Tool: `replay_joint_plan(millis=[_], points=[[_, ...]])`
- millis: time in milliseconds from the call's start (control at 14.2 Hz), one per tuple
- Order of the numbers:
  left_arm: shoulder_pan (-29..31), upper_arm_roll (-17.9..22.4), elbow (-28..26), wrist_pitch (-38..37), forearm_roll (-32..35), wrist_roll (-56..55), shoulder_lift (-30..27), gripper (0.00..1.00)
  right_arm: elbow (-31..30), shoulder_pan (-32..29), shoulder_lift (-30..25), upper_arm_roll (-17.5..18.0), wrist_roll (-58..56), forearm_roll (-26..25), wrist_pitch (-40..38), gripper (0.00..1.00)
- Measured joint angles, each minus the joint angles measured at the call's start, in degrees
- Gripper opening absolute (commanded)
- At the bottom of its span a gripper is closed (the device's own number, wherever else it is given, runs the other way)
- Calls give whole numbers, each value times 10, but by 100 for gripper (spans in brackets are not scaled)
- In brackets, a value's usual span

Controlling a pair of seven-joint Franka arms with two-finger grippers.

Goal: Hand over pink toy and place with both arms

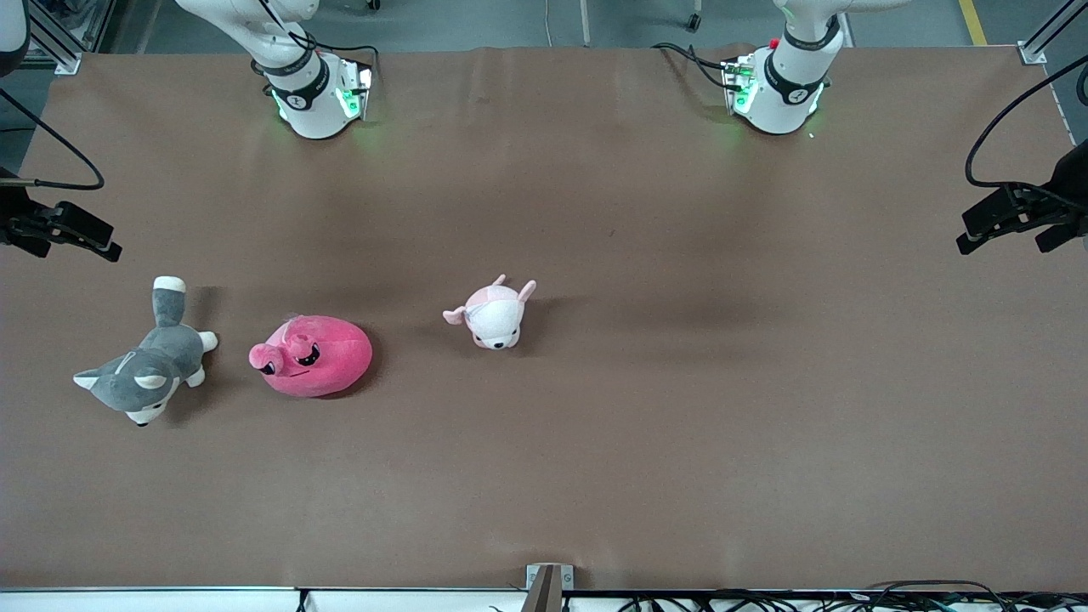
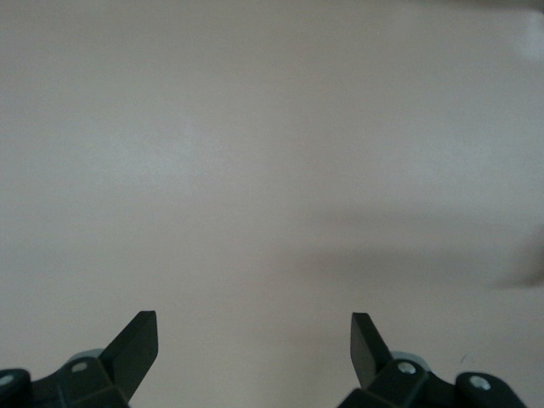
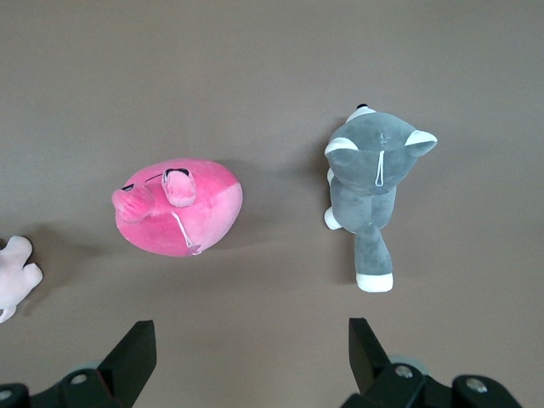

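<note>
Pink toy (image 1: 312, 355) lies on the brown table (image 1: 680, 382), toward the right arm's end, nothing touching it. Dark eyes and snout point toward the grey-and-white husky plush (image 1: 144, 370), which lies just beside it, closer still to that end of the table. Small pale pink-and-white plush (image 1: 495, 314) sits apart from the pink toy toward the table's middle, slightly farther from the front camera.

Right wrist view: looks straight down on the pink toy (image 3: 180, 206) and the husky plush (image 3: 371, 184), showing the husky's back seam and white-tipped tail; only part of the pale plush (image 3: 15, 276) shows at the frame edge. A small tag hangs on the pink toy's body here, too small to read; the front view does not show it. Right gripper (image 3: 251, 344) has its fingers spread wide, holding nothing, up in the air over the bare table between the pink toy and the husky.

Left wrist view: bare table surface only, no toys. Left gripper (image 2: 254, 336) fingers likewise wide apart and empty, over the table at the left arm's end.

Front view: both grippers show dark at the frame's side edges, right (image 1: 72, 231) and left (image 1: 999, 219); arm bases along the top. No readable writing, no containers.
</note>
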Motion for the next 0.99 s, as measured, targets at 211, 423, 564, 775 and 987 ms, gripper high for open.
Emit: replay_joint_plan(millis=[211,423,564,775,987], points=[[0,0,0,0,0,0,0,100,0,3,-1,0,0,-3,1,100],[0,0,0,0,0,0,0,100,6,3,-4,-1,0,-3,1,100],[0,0,0,0,0,0,0,100,8,3,-7,-1,0,-3,1,100],[0,0,0,0,0,0,0,100,8,3,-7,1,0,-3,-1,100],[0,0,0,0,0,0,0,100,8,4,-7,1,-1,-3,-1,100]])
